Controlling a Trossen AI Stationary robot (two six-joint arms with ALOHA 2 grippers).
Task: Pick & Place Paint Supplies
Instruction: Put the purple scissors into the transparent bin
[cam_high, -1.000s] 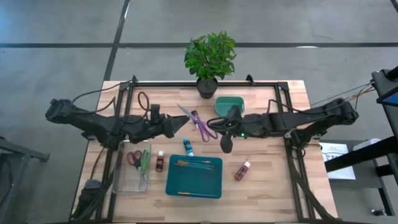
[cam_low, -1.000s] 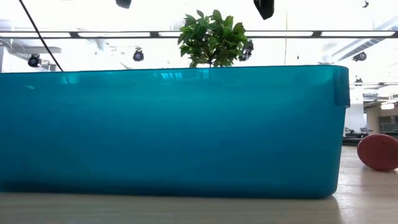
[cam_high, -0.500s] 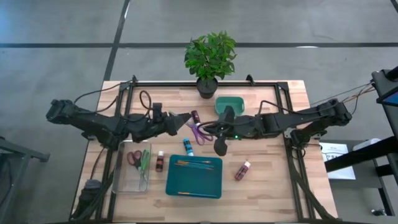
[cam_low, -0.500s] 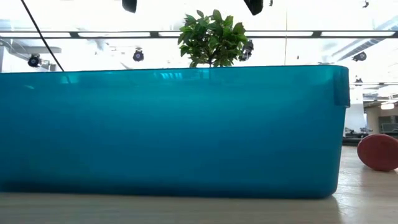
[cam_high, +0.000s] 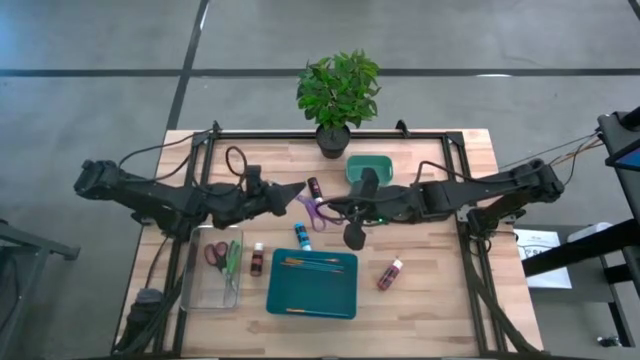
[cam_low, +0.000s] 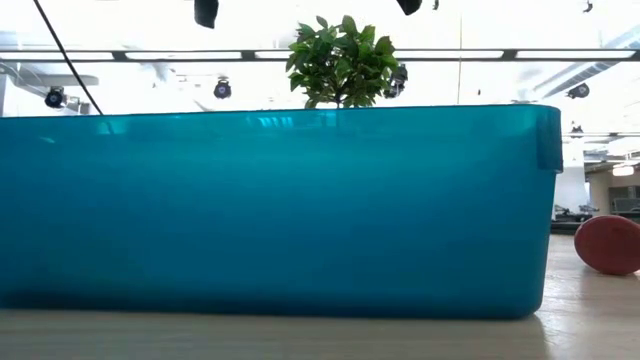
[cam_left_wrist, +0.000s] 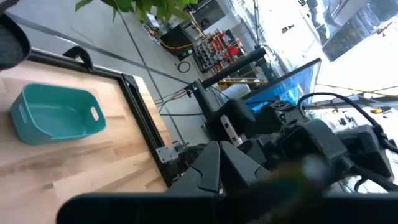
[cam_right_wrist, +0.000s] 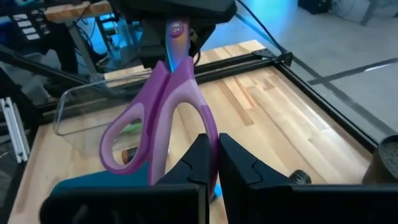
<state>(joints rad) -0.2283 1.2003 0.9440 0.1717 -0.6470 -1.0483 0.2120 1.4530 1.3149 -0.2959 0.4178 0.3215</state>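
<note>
Paint supplies lie scattered around the teal tray (cam_high: 311, 296) near the table's front edge. Two orange-handled brushes (cam_high: 311, 263) lie inside the tray along its far side, and another brush (cam_high: 302, 311) lies near its front wall. Blue paint bottle (cam_high: 302, 238) lies just beyond the tray's far edge. Dark red bottle (cam_high: 257, 261) sits just left of the tray, white cap pointing away from the front. Pinkish-red bottle (cam_high: 390, 273) lies right of the tray, tilted. A dark bottle (cam_high: 313, 187) stands farther back from the tray, close to the left gripper's tip.

Purple scissors (cam_high: 312, 210) are held in the air beyond the tray's far edge, between the two arms. Left gripper (cam_high: 297, 191) has its jaws pressed together on the blade end; the right wrist view shows the blades (cam_right_wrist: 175, 45) clamped in it. Right gripper (cam_high: 336, 207) has its jaws pressed together at the handle loops (cam_right_wrist: 158, 124).

Clear container (cam_high: 216, 265), well left of the tray, holds red-handled scissors (cam_high: 216, 254) and a green-handled item (cam_high: 234, 257). Small teal bin (cam_high: 370, 167) and potted plant (cam_high: 337, 92) sit toward the table's back, beyond the tray.
</note>
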